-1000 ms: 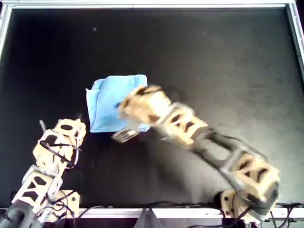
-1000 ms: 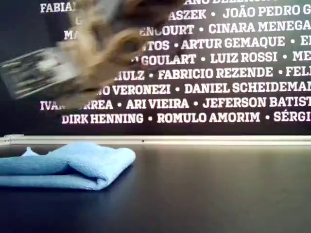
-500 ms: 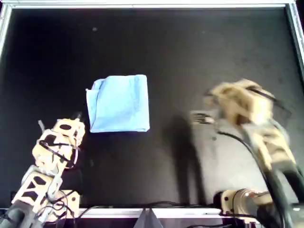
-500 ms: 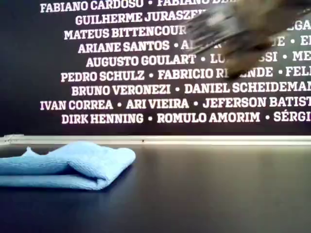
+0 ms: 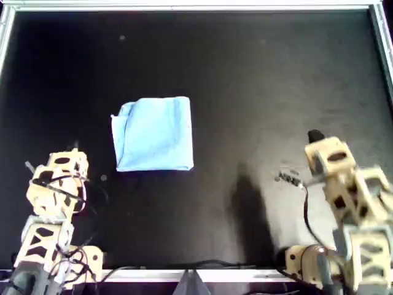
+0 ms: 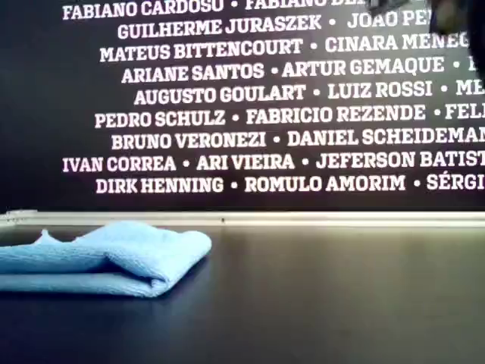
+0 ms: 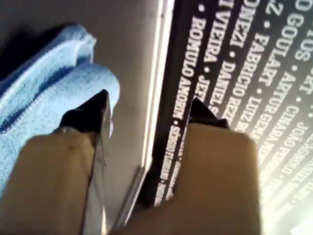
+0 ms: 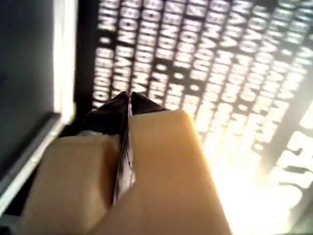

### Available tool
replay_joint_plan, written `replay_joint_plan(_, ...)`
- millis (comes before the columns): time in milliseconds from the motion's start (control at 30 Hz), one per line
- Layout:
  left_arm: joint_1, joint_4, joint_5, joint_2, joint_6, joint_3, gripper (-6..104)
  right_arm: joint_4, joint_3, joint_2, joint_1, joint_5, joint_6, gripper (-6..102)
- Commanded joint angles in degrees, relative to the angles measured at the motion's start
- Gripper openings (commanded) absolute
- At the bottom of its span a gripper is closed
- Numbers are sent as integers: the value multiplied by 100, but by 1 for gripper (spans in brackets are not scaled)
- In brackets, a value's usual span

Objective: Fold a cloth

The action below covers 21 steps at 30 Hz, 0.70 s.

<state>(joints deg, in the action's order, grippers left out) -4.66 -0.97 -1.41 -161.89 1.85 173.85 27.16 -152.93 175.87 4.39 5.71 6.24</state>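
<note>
The cloth point(image 5: 153, 132) is light sky-blue and lies folded into a small rectangle on the black table, left of centre in the overhead view. It shows at the exterior view's left point(image 6: 114, 254) as a flat stack of layers. My first gripper point(image 5: 64, 157) is low at the overhead view's left, apart from the cloth. In the first wrist view it point(image 7: 149, 105) is open and empty, with the cloth point(image 7: 44, 93) beyond one finger. My second gripper point(image 5: 314, 136) is at the overhead view's right, far from the cloth. In the second wrist view it point(image 8: 129, 98) is shut and empty.
The black table top point(image 5: 245, 74) has a pale metal rim point(image 5: 196, 6) along its far and side edges. A dark wall with white printed names point(image 6: 258, 114) stands behind the far edge. Both arm bases sit at the near edge.
The second arm swung from above the cloth to the overhead view's right and drew back toward the near edge. The first arm drew back slightly. The cloth has not moved.
</note>
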Motion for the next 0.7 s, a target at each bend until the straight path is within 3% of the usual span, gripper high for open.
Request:
replay_joint_plan(0,193,-53,-44,-141,-35,-44,58,35,18,299,-229,-26,-26,-1)
replay_joint_plan(233,193,-44,-44,-747,-35,-35,58,26,-677,229,-993,-18,-35,-1)
replay_joint_plan(667,176,141,-44,-1512,26,-26,58,9,-2074,255,-984,-18,-35,-1)
